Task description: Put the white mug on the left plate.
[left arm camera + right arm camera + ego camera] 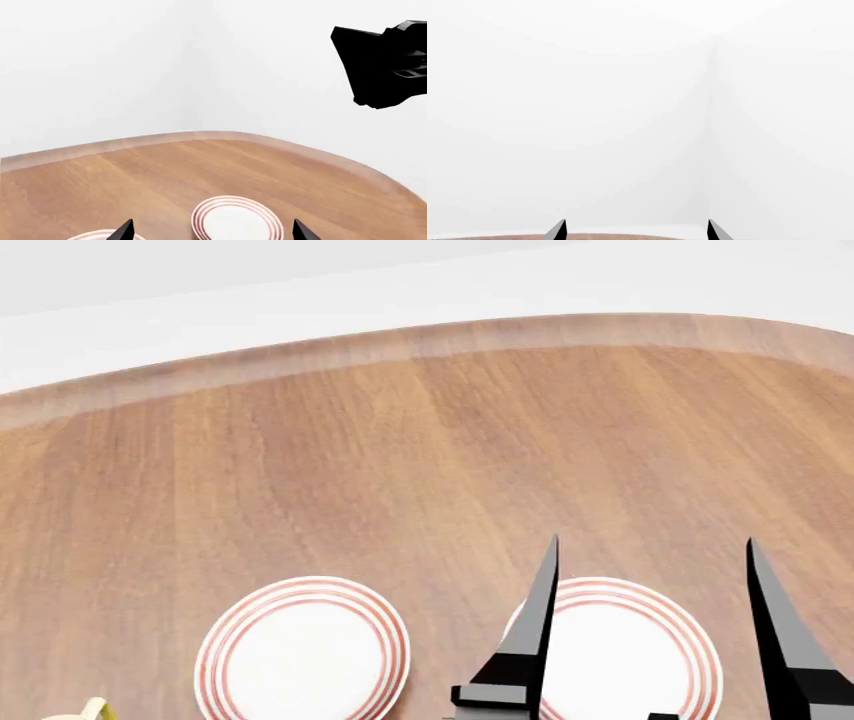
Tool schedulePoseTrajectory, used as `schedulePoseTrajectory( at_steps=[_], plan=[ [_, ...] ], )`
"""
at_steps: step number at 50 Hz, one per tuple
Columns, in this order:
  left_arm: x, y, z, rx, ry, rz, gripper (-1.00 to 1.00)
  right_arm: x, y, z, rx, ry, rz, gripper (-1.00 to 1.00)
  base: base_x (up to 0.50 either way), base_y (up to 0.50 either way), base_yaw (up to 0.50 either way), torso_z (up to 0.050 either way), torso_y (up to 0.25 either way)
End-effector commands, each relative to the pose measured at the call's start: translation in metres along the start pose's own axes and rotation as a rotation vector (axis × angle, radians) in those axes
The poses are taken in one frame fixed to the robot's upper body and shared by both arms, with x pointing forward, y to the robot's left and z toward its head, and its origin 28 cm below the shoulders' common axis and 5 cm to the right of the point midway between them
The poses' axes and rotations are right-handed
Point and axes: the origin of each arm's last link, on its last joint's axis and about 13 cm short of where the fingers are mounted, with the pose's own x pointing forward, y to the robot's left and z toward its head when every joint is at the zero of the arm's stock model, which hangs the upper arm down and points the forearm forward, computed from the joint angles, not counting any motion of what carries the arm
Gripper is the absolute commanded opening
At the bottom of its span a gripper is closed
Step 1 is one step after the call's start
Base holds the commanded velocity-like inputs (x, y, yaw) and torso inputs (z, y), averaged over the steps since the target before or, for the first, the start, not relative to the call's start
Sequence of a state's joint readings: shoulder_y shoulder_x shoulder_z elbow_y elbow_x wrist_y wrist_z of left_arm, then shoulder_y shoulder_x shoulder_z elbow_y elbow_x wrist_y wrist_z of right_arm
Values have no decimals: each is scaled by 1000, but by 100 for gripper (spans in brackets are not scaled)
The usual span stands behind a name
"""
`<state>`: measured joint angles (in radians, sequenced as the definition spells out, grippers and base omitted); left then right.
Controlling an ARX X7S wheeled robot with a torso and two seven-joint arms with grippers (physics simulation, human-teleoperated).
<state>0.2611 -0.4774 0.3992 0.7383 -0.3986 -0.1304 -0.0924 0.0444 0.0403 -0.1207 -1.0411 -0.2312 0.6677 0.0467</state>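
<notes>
The white mug is out of view in both wrist views. Two ringed white plates lie on the wooden table; the left plate (302, 655) is near the front, left of the other plate (625, 655). My right gripper (651, 545) hangs open and empty above that other plate, fingers pointing at the far edge; its wrist view (634, 231) shows only white walls and a strip of table. My left gripper (213, 231) is open and empty, with one plate (235, 220) showing between its fingertips and a second plate's rim (100, 235) beside it. The left gripper is not in the head view.
A bit of a yellow-handled mug (88, 710) shows at the head view's bottom left corner. The wooden table (400, 460) has a rounded pale far edge (400, 340) against white walls. A black arm part (390, 65) hangs in the left wrist view.
</notes>
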Motion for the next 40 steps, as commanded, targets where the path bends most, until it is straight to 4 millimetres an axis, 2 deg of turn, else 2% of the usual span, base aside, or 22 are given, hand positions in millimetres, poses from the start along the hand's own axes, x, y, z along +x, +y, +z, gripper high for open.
schedulePoseTrajectory(
  at_steps=[1, 17, 40],
  plan=[
    [-11, -5, -24, 22, 92, -56, 100, 0, 0, -2, -2, 7, 2, 100, 0, 0, 0, 0, 0],
    [-20, -15, -52, 48, 202, -119, 100, 0, 1, -1, -4, 8, 4, 100, 0, 0, 0, 0, 0],
    [-30, -28, -71, 83, 282, -180, 100, 0, 1, -2, -6, 13, 9, 100, 0, 0, 0, 0, 0]
  ],
)
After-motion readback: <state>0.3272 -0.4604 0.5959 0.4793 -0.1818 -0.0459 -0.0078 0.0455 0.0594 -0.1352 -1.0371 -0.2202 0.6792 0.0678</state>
